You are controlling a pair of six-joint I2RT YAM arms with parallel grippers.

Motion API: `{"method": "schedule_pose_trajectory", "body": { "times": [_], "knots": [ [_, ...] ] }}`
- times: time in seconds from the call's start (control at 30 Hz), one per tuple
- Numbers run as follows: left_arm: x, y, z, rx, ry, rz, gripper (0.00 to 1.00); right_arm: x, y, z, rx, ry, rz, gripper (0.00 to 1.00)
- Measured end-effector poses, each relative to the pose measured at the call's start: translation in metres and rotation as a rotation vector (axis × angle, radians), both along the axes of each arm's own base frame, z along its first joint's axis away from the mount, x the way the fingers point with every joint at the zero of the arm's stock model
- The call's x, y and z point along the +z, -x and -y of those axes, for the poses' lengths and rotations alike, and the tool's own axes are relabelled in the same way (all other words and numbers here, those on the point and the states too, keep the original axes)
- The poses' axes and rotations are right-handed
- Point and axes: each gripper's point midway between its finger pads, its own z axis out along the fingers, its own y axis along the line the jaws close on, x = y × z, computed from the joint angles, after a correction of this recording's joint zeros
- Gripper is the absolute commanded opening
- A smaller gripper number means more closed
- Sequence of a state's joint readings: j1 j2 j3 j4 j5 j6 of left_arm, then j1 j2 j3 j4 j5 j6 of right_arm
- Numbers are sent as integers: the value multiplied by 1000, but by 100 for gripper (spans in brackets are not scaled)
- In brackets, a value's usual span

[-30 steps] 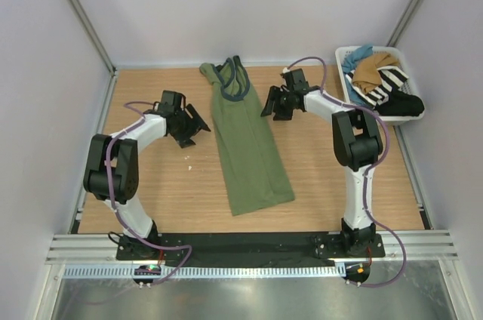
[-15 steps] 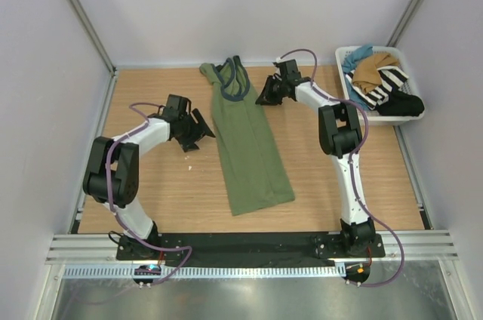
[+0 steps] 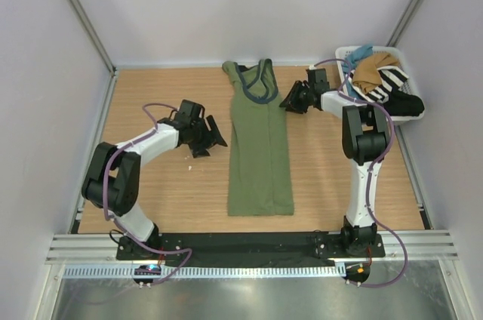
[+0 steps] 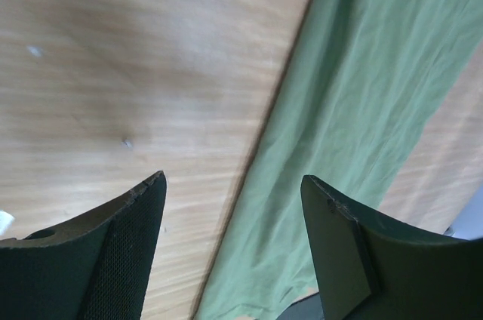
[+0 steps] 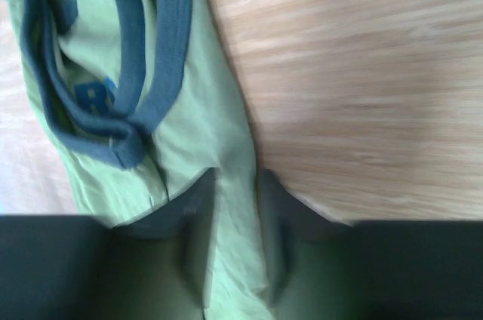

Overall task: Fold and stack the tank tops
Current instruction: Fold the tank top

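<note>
Left gripper hangs released over bare bench, just beside the left edge of the olive tank top, which lies lengthwise mid-bench. Right gripper is opening at that top's right edge near the armhole. The tan tank top sits in the basket at the far right corner.

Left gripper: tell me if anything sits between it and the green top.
Nothing visible does. The left gripper is open just left of the green top, with only bare table between them. The left wrist view shows the top's edge right ahead of it.
</note>
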State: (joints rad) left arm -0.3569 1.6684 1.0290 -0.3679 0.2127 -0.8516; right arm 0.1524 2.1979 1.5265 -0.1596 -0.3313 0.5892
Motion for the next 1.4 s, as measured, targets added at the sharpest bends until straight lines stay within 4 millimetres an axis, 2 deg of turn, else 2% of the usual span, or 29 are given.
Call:
{"method": "schedule_pose_trajectory", "body": {
  "times": [0.13,0.2,0.33,0.4,0.47,0.6,0.67,0.73,0.83,0.9,0.97,1.07,1.3,1.4],
  "knots": [
    [0,28,13,-60,-7,-13,73,8,-2,-3,4,9,23,53],
    [3,43,13,-78,-10,-13,73,10,1,-2,-1,24,27,55],
    [9,67,6,-87,-20,6,72,16,36,9,-21,82,-14,55],
    [10,81,5,-102,-28,14,71,25,63,17,-26,112,-34,53],
    [10,97,11,-138,-37,16,70,39,92,24,-28,148,-37,44],
    [2,132,28,-210,-52,-2,68,63,151,28,4,212,-39,45],
    [-6,152,34,-238,-65,-23,68,62,188,19,52,232,-55,49],
    [-13,168,37,-258,-80,-42,67,49,238,7,127,256,-101,50],
    [-20,189,40,-270,-89,-62,62,32,305,-6,226,274,-180,51],
    [-21,196,42,-267,-91,-67,60,25,337,-9,258,279,-214,52],
    [-22,202,45,-262,-88,-73,58,23,359,-8,261,271,-233,52],
    [-24,206,49,-253,-94,-74,57,20,378,-7,249,256,-248,52],
    [-39,214,53,-234,-114,-112,48,0,398,1,217,257,-322,48],
    [-39,211,55,-218,-103,-108,47,-8,404,1,220,252,-339,45]
  ]
}}
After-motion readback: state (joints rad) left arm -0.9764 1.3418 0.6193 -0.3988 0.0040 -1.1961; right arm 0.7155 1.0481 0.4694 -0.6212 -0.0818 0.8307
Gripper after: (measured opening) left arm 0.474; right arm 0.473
